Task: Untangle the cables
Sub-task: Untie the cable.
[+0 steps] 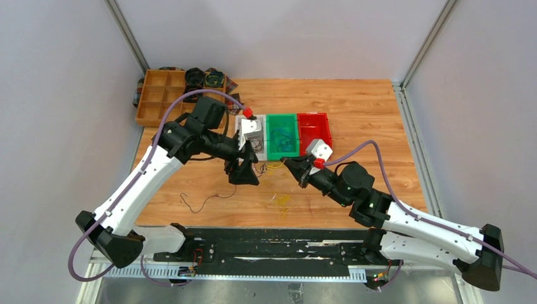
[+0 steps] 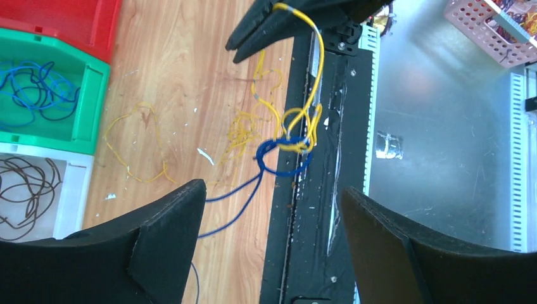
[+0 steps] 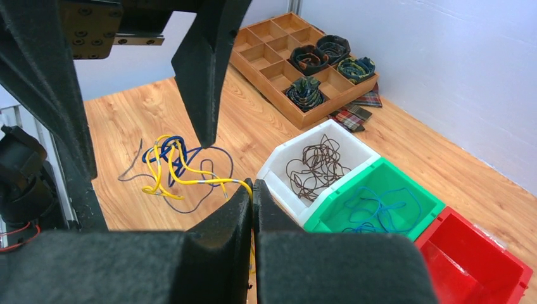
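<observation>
Both arms working toward mid-table. The left arm [image 1: 136, 190] is reaching forward from its base, elbow lifting high, wrist bending down. The left gripper [image 1: 243, 172] is pointing downward, jaws standing wide apart and holding nothing; its fingers [image 2: 166, 244] are framing the bottom of the left wrist view. The right arm [image 1: 418, 221] is stretching in well above the table, forearm angling toward the left. The right gripper [image 1: 293, 166] is facing the left one, near but apart, fingertips pressing together and pinching a yellow cable [image 3: 197, 179].
</observation>
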Tool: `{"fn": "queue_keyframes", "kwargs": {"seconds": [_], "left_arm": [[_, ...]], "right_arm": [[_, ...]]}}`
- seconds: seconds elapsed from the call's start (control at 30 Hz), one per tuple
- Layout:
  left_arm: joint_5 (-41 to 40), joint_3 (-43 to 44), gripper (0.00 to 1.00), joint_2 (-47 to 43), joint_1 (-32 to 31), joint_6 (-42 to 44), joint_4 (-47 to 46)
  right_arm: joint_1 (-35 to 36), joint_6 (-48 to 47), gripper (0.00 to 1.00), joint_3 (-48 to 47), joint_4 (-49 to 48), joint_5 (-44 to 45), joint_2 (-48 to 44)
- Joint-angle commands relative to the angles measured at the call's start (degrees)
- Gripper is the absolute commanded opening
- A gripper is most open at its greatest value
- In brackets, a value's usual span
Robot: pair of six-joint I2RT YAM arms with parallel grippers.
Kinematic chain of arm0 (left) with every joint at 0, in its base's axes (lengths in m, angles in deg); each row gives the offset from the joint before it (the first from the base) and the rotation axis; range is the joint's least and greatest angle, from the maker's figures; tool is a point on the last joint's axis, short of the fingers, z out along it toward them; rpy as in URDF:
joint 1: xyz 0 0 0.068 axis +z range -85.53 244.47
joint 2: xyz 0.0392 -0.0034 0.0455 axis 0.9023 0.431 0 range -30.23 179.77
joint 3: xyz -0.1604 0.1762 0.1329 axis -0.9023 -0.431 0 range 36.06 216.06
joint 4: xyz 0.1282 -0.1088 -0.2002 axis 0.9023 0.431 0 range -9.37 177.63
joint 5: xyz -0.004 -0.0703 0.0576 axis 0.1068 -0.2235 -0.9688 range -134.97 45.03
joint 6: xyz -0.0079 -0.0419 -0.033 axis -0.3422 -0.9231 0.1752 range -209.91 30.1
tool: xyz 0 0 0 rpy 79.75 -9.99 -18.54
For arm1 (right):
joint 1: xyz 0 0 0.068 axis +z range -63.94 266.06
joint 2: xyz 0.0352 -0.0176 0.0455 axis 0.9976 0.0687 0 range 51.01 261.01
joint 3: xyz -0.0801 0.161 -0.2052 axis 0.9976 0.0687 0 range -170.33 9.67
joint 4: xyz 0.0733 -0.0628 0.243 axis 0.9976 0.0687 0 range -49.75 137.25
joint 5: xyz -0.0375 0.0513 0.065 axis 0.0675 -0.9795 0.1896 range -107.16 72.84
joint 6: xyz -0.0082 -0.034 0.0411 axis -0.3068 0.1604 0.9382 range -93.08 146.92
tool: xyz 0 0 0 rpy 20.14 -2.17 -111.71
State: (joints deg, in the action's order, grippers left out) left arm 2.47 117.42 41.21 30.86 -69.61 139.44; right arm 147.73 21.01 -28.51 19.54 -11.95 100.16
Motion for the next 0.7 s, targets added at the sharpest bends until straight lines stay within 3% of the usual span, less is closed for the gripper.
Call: {"fn": "queue_keyframes", "kwargs": {"seconds": [0.0, 0.13, 0.3, 0.67], "left_arm": [[0.02, 0.08, 0.83, -2.29, -0.24, 5.56, 3.49], [2.17, -3.24, 0.83, -3.19, -0.23, 11.95, 5.43], [-3.42, -6.37, 0.77, -3.06, -0.23, 20.51, 5.24], [-2.77, -7.31, 0.69, -1.14, -1.81, 19.34, -1.92]], "right_arm": [[-0.85, 4.32, 0.01, 2.26, -1.01, 2.02, -3.40], [-1.01, 5.98, 0.01, 3.19, -0.92, 1.34, -5.40], [-1.23, 7.82, 0.01, 2.73, -0.80, 0.37, -5.84], [-1.38, 15.88, 0.01, 1.49, -6.45, -0.99, -0.46]]}}
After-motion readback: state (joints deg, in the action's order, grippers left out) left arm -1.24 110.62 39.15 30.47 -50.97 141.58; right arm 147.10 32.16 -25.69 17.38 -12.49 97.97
